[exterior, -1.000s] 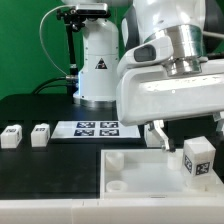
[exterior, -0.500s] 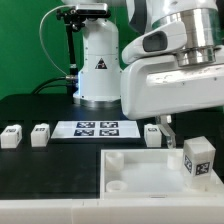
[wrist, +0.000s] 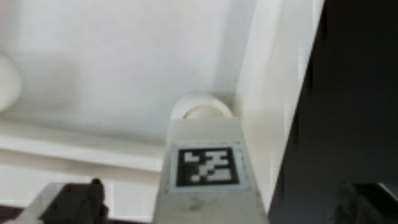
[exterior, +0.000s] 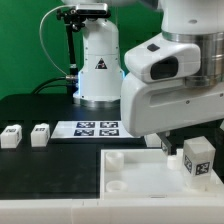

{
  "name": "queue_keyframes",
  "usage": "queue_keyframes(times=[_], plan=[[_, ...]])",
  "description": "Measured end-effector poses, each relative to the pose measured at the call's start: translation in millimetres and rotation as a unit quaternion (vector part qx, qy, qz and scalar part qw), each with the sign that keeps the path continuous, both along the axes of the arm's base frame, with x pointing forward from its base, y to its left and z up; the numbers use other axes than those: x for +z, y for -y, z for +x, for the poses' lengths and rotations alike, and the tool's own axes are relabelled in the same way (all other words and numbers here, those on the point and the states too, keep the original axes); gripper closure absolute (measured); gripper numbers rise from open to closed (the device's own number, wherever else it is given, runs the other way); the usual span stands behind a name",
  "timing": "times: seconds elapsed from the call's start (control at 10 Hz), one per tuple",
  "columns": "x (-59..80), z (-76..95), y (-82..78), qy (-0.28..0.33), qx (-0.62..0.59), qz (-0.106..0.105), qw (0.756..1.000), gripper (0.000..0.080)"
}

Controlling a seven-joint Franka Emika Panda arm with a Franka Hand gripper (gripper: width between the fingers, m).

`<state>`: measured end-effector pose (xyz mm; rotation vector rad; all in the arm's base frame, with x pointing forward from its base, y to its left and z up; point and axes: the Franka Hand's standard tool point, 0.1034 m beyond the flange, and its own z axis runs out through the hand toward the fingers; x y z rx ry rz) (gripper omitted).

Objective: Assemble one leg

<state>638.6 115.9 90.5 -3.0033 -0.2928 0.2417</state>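
Observation:
A leg, a white block with a fiducial tag, stands upright at the right side of the large white panel. My gripper is right above it, jaws open. In the wrist view the leg sits between my two dark fingertips, with a gap on each side and a round corner socket just beyond it. My gripper straddles the leg without touching it. Two more legs lie on the black table at the exterior view's left.
The marker board lies on the table behind the panel. The robot base and a camera stand rise at the back. My arm's white body hides the table behind the panel's right half.
My arm has turned the gripper in place above the upright leg. The leg beside the marker board is now partly hidden behind the arm.

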Motion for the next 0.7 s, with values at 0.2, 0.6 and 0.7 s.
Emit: queue_keyframes(times=[0.2,0.6,0.7], plan=[[-0.3,0.2,0.1,-0.001,-0.016,-0.003,1.0,0.0245],[-1.2,0.5,-0.6,-0.015,-0.204,-0.034,0.978,0.0509],[-1.0,-1.4,-1.2,-0.001,-0.283,-0.045,0.958,0.0509]])
